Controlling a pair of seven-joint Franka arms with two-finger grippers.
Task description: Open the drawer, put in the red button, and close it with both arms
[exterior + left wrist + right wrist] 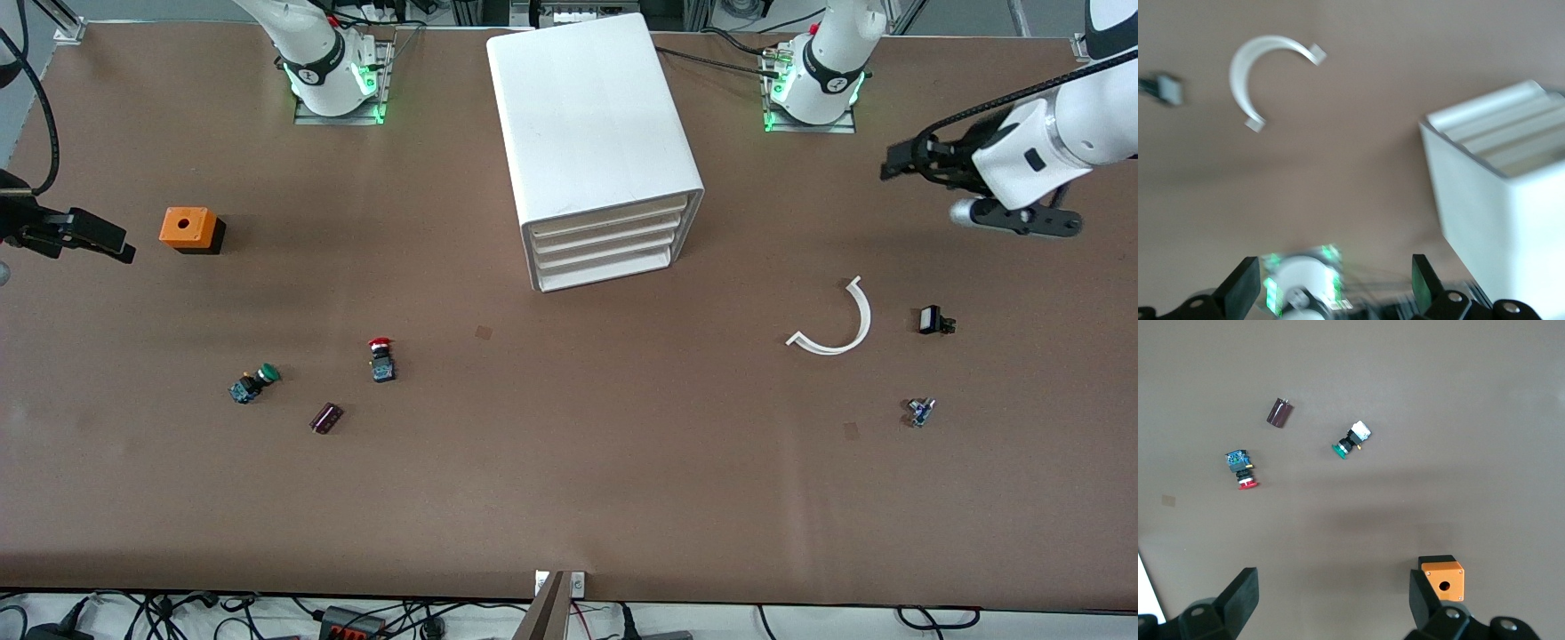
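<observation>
Red button (381,359): lies on its side on the worktop (569,480), toward the right arm's end. Long axis runs near to far from the front camera; red cap at the farther end, blue-and-black body at the nearer end.

Cabinet (594,133): white box between the two arm bases, four drawers (606,246) stacked alike, all pushed in, fronts facing the front camera (turned a little toward the left arm's end).

Worktop: plain brown sheet; cables and power strips along its near edge. Also on it: green button (253,383) and small purple part (326,417), both near the red button; orange cube (188,228), farther from the camera; white curved strip (836,322), black part (933,320) and small blue part (920,411) toward the left arm's end.

Left gripper (900,163): in the air over the worktop's left-arm end, jaws spread wide, holding nothing.

Right gripper (1331,600): in the air over the right-arm end, beside the orange cube, jaws spread wide, holding nothing.
</observation>
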